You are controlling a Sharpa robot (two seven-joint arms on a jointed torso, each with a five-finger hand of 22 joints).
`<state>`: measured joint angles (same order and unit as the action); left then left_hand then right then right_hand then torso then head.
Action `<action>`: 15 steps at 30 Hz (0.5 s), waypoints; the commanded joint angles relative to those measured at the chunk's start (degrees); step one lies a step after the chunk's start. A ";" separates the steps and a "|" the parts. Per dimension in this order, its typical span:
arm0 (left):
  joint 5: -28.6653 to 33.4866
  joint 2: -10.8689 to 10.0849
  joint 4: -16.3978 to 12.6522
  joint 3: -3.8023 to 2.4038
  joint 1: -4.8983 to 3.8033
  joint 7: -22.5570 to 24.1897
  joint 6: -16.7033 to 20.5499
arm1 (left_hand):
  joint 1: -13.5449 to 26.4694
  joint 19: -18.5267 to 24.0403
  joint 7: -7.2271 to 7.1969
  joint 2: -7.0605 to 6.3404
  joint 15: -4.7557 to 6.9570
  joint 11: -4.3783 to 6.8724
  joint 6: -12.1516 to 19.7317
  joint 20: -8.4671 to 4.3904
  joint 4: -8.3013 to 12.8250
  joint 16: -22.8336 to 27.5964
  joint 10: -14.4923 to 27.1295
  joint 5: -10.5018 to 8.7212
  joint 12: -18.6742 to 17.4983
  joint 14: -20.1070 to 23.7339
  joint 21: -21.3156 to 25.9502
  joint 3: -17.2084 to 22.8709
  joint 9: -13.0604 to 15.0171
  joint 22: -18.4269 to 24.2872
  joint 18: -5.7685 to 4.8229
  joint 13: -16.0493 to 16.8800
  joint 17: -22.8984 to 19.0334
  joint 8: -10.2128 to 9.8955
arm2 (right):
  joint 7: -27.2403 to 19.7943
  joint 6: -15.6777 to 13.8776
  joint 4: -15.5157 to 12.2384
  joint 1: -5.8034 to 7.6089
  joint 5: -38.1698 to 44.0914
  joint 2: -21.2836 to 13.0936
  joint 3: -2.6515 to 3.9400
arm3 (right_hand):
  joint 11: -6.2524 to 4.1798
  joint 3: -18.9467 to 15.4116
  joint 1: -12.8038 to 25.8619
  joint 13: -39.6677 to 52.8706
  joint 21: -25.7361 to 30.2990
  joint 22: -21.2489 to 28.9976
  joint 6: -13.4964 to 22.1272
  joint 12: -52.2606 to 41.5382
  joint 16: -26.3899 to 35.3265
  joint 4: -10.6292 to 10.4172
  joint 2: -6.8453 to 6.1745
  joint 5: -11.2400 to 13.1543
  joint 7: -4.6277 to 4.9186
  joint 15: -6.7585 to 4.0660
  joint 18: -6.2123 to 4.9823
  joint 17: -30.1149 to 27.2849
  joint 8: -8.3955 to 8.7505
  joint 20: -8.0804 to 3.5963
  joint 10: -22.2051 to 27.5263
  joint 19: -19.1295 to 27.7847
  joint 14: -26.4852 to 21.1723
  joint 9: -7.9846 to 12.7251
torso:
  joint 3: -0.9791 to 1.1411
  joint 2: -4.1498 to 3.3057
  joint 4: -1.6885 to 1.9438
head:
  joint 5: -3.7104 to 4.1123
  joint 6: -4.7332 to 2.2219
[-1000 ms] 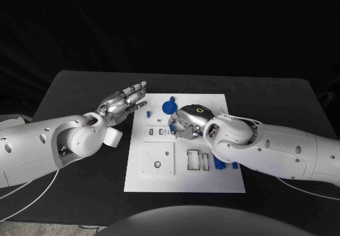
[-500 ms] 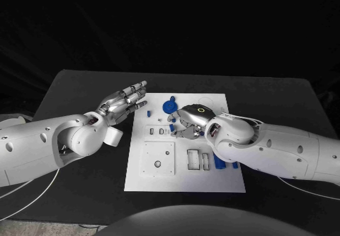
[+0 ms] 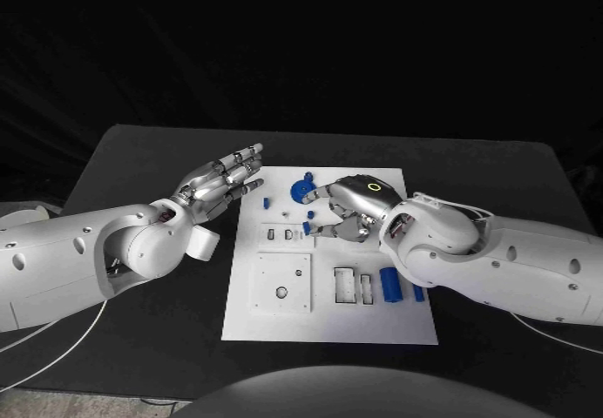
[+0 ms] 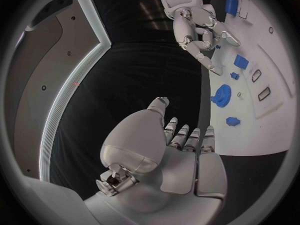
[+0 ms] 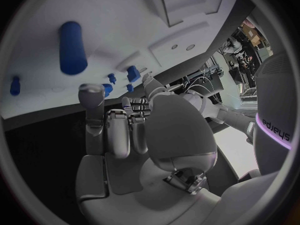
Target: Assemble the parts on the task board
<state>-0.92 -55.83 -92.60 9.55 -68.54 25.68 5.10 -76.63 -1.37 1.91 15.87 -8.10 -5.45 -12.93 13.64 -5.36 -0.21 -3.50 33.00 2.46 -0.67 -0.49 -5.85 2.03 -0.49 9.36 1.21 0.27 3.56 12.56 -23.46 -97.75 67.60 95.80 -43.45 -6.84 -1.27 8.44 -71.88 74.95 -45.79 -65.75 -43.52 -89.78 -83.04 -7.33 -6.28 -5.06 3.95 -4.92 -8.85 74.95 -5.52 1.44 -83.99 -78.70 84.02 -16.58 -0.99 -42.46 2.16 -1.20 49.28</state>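
- With its fingers are curled in over the board's top half, the silver right hand (image 3: 342,209) is drawing back empty.
- Left hand (image 3: 220,184) hovers spread wide and empty beside the white task board (image 3: 327,318), probably keeping clear.
- Blue gear-like round part (image 3: 301,187) lies just past the right hand; blue cylinder (image 3: 391,283) lies nearer the robot, on the black counter's (image 3: 151,157) board.

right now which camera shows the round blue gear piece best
The left wrist view: the round blue gear lies unobstructed on the task board, toothed rim visible. The head view shows it small, just beside the right hand. In the right wrist view I cannot pick it out among the small blue parts.
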 commanded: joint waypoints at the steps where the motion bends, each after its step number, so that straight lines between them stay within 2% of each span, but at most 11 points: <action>1: -2.95 -0.22 -0.89 -0.15 -0.13 5.50 3.03 | 1.53 -0.34 0.03 -0.91 -0.57 -0.25 -1.22 1.21 -2.26 -0.29 -0.76 -4.44 1.03 -0.45 -0.45 -2.06 0.16 -0.17 0.88 0.17 0.14 0.73 | -3.02 -4.60 -2.07 1.88 -3.65 -1.78 0.10 | -0.09 -0.20 0.20 15.05 0.22 -0.14 -0.78 -0.22 -0.39 -1.09 -0.33 0.73 0.09 -0.04 0.90 4.96 -0.55 -0.04 -6.01 -0.10 4.21 0.22 | 0.06 -0.01 -0.06 | -0.31 -0.28; 3: -5.02 -0.67 -1.88 -0.43 -0.65 7.09 6.99 | 3.98 -2.23 1.19 -2.61 -0.67 -0.85 -4.50 1.80 -7.18 -0.98 -3.33 -16.73 3.44 -2.12 -1.44 -5.56 0.61 -0.72 1.11 0.80 0.62 1.88 | -3.87 -5.59 -3.70 4.05 -5.33 -3.83 0.11 | -0.03 -0.59 0.41 15.05 0.24 -0.27 -1.36 -0.22 -0.43 -2.13 -0.35 1.25 0.19 0.00 0.93 4.95 -0.90 -0.03 -6.01 -0.15 4.21 0.45 | 0.14 -0.02 -0.10 | -0.57 -0.53; 4: -6.16 -0.90 -2.29 -0.58 -0.97 7.50 8.68 | 4.49 -3.47 1.40 -3.40 -0.75 -1.09 -5.14 1.99 -9.24 -1.34 -4.05 -19.88 4.60 -3.17 -2.10 -7.03 0.59 -1.04 1.08 0.88 0.89 2.01 | -4.13 -5.84 -4.22 4.96 -5.85 -4.69 0.11 | 0.02 -0.75 0.52 15.05 0.24 -0.32 -1.58 -0.22 -0.48 -2.56 -0.37 1.44 0.26 0.03 0.94 5.00 -1.02 -0.01 -6.01 -0.17 4.22 0.53 | 0.14 0.03 -0.13 | -0.73 -0.64; 5: -7.36 -1.15 -2.69 -0.72 -1.35 7.79 10.43 | 5.02 -4.95 1.60 -4.24 -0.79 -1.38 -5.59 2.11 -10.68 -1.84 -4.87 -21.66 5.90 -4.58 -2.91 -8.30 0.58 -1.42 1.11 1.03 1.26 2.08 | -4.30 -6.03 -4.65 5.81 -6.32 -5.53 0.11 | 0.05 -0.85 0.57 15.05 0.26 -0.36 -1.74 -0.22 -0.50 -2.90 -0.37 1.57 0.29 0.06 0.95 5.00 -1.11 0.00 -6.01 -0.18 4.22 0.61 | 0.17 0.13 -0.17 | -0.87 -0.68; 6: -8.12 -1.29 -2.92 -0.80 -1.63 7.91 11.47 | 5.25 -7.07 1.65 -4.73 -0.83 -1.82 -5.89 2.17 -11.03 -2.59 -6.01 -22.06 7.27 -6.53 -4.07 -8.93 0.59 -1.97 1.15 1.28 1.79 2.13 | -4.39 -6.11 -4.86 6.28 -6.58 -6.01 0.11 | 0.06 -0.90 0.58 15.05 0.29 -0.37 -1.81 -0.22 -0.50 -3.06 -0.37 1.63 0.30 0.07 0.95 4.99 -1.15 0.01 -6.01 -0.17 4.22 0.65 | 0.15 0.18 -0.17 | -0.92 -0.73; 8: -10.82 -1.72 -3.51 -0.97 -2.93 7.84 14.75 | 4.56 -13.10 1.63 -5.25 -0.85 -2.93 -6.68 2.30 -10.89 -5.01 -9.49 -21.40 11.55 -13.14 -7.36 -9.46 0.65 -3.41 1.19 2.06 3.67 2.25 | -4.64 -6.21 -5.34 7.62 -7.38 -7.45 0.11 | 0.09 -0.96 0.61 15.05 0.32 -0.38 -1.91 -0.22 -0.50 -3.31 -0.33 1.68 0.35 0.09 0.95 4.98 -1.21 0.02 -6.01 -0.16 4.21 0.70 | 0.27 0.25 -0.37 | -1.10 -0.81; 10: -13.53 -2.04 -4.02 -0.96 -4.28 7.14 17.56 | 3.17 -20.51 1.81 -5.49 -0.99 -3.67 -7.50 2.28 -10.49 -8.11 -13.73 -20.25 17.02 -22.01 -11.34 -9.44 0.72 -5.05 1.16 3.15 6.52 2.36 | -4.71 -6.11 -5.55 8.47 -7.90 -8.67 0.09 | 0.13 -0.98 0.58 15.05 0.34 -0.41 -2.04 -0.22 -0.47 -3.55 -0.24 1.71 0.40 0.11 0.95 4.91 -1.29 0.04 -6.01 -0.15 4.20 0.76 | 0.40 0.28 -0.62 | -1.42 -1.00; 11: -14.99 -2.19 -4.28 -0.91 -4.91 6.58 18.78 | 2.15 -24.92 1.88 -5.54 -0.98 -4.18 -7.94 2.22 -10.07 -9.82 -16.25 -19.70 20.25 -26.79 -13.69 -9.18 0.76 -5.98 1.16 3.98 8.28 2.40 | -4.69 -5.90 -5.56 8.76 -8.08 -9.17 0.08 | 0.15 -0.97 0.53 15.05 0.37 -0.42 -2.10 -0.22 -0.45 -3.66 -0.19 1.71 0.43 0.13 0.95 4.88 -1.33 0.05 -6.01 -0.14 4.19 0.79 | 0.50 0.32 -0.70 | -1.56 -1.04; 13: -18.45 -2.45 -4.80 -0.82 -5.97 4.94 20.94 | 0.24 -28.72 2.00 -5.65 -1.03 -4.90 -8.53 2.19 -9.40 -11.26 -18.37 -19.03 24.47 -31.33 -15.56 -8.51 0.79 -6.49 1.16 5.43 10.97 2.34 | -4.60 -5.09 -5.40 9.15 -8.41 -9.92 0.04 | 0.19 -0.94 0.40 15.05 0.46 -0.41 -2.22 -0.22 -0.39 -3.85 -0.04 1.70 0.48 0.16 0.95 4.76 -1.39 0.08 -6.01 -0.11 4.17 0.85 | 0.70 0.34 -0.96 | -2.03 -1.13; 15: -22.20 -2.55 -5.20 -0.76 -6.63 2.81 22.28 | -1.60 -33.63 2.53 -5.57 -0.76 -5.39 -9.64 1.50 -8.56 -14.48 -21.92 -17.58 29.62 -37.15 -18.37 -7.66 0.91 -7.54 1.10 7.83 14.60 2.50 | -4.52 -4.34 -5.12 9.37 -8.69 -10.38 -0.02 | 0.26 -0.83 0.09 15.05 0.58 -0.42 -2.37 -0.22 -0.33 -4.06 0.26 1.52 0.55 0.22 0.95 4.65 -1.49 0.12 -6.01 -0.06 4.14 0.96 | 1.05 0.45 -1.29 | -2.65 -1.09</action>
<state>-14.12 -58.36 -97.39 8.72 -75.01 30.33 21.24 -77.76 -33.84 4.37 10.26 -8.94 -10.70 -22.33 15.31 -14.30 -13.99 -24.60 15.08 30.86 -36.41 -18.21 -13.52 2.90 -7.78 9.36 8.53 14.05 5.79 8.96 -28.04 -102.99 76.89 89.00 -53.70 -6.83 -1.28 7.53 -71.59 74.93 -45.48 -66.09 -45.64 -89.78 -83.26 -11.09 -6.57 -3.66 4.50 -4.92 -8.85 74.94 -6.64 1.45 -83.99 -78.70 84.02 -15.66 -0.38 -42.17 1.38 -3.20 48.20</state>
